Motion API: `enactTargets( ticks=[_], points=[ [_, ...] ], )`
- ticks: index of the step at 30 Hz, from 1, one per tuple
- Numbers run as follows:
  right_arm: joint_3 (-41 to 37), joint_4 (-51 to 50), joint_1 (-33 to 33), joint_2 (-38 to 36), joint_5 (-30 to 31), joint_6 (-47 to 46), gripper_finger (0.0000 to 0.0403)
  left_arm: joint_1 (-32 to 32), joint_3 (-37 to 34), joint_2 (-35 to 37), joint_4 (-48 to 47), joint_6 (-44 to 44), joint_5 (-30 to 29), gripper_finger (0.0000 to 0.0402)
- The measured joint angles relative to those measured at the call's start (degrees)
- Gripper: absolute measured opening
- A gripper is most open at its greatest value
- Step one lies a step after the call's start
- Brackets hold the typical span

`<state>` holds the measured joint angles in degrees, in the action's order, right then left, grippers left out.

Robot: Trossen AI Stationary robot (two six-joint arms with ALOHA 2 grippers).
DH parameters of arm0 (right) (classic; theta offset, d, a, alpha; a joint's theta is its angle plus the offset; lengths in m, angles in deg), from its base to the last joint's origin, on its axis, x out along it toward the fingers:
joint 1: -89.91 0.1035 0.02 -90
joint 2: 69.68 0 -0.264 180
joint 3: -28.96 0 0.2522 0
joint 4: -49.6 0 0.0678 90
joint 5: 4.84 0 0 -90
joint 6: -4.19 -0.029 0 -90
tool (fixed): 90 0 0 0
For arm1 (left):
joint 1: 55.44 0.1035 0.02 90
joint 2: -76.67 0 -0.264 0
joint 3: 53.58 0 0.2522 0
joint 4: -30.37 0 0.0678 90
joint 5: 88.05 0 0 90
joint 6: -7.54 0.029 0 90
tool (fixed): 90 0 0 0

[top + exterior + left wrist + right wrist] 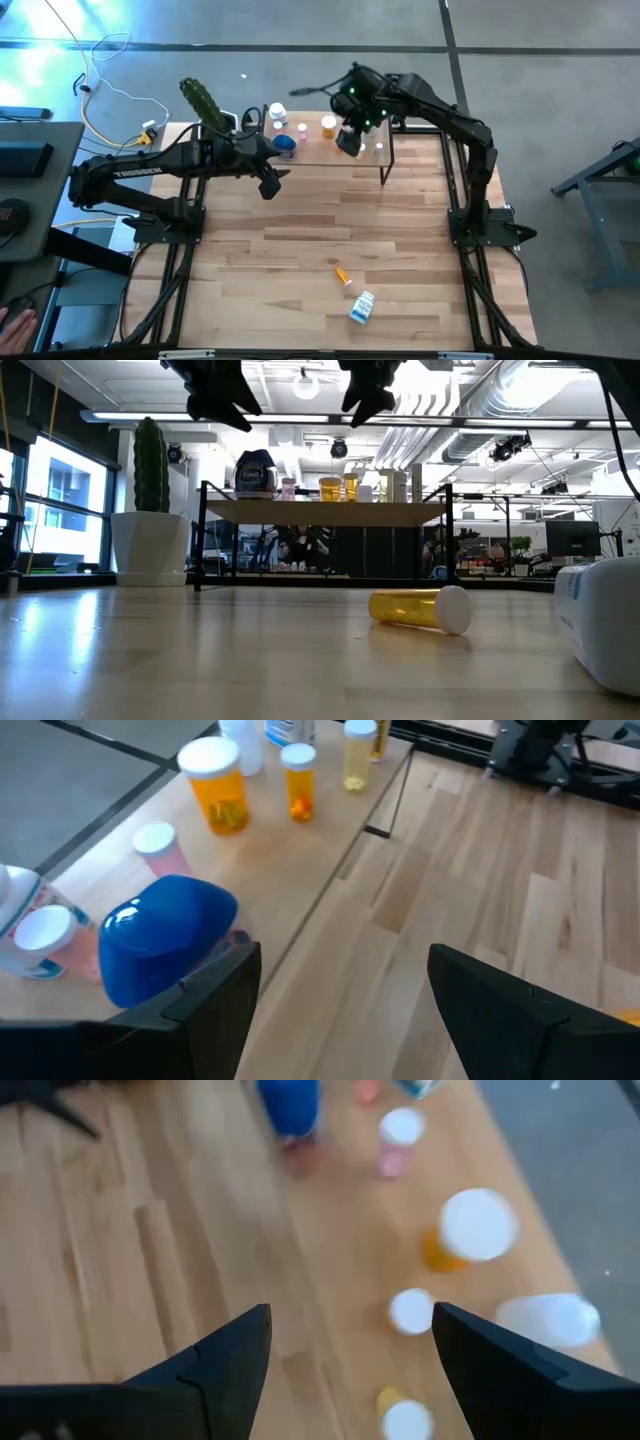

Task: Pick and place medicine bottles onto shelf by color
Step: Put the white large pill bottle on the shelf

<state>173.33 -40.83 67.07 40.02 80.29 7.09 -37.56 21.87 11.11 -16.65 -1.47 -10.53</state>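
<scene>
**Both grippers open and empty above the shelf; two bottles lying on the table's near side**

The left gripper (270, 182) hangs just off the shelf's front edge, fingers spread with nothing between them. Its wrist view shows the two dark fingers (190, 1010) framing bare tabletop, and this view separates the bottles close by: a blue-capped bottle (160, 948) nearest, pinkish white-capped vials (45, 942) beside it, and farther along an orange bottle with a wide white cap (216, 788), a slimmer orange vial (298, 782) and a pale yellow vial (358, 758).

The right gripper (350, 142) is held over the shelf's (310, 150) right part, its fingers likewise apart and empty. Its own view looks down on blurred white caps, one large (478, 1225) and several small (411, 1310).

The low view alone shows height: both grippers are well above the bottle tops, and the plank stands on thin black legs (447, 535) with open space beneath.

On the near side of the table (260, 260), well apart from the shelf, an orange vial (343, 274) lies on its side, white cap to the right in the low view, and a white bottle with a blue label (362, 307) lies just beside it. Wide bare wood separates them from the shelf.

A cactus in a white pot (150, 510) stands at the shelf's left end, close behind the left arm. Black frame rails border the table's left and right edges.
</scene>
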Motion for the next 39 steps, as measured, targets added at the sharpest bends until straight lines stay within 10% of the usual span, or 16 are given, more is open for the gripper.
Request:
enactTargets(
  ticks=[26, 39],
  points=[
    [-51.9, 24.2, 14.6, -39.3, 1.2, -25.7, 0.0268, -2.9, 0.0, 0.0, -0.4, -14.4, -0.2, 0.0278],
    [-59.3, 32.6, 36.0, -44.3, 5.2, -35.6, 0.0268, -16.4, 0.0, 0.0, -3.3, -29.8, -2.7, 0.0278]
  ],
)
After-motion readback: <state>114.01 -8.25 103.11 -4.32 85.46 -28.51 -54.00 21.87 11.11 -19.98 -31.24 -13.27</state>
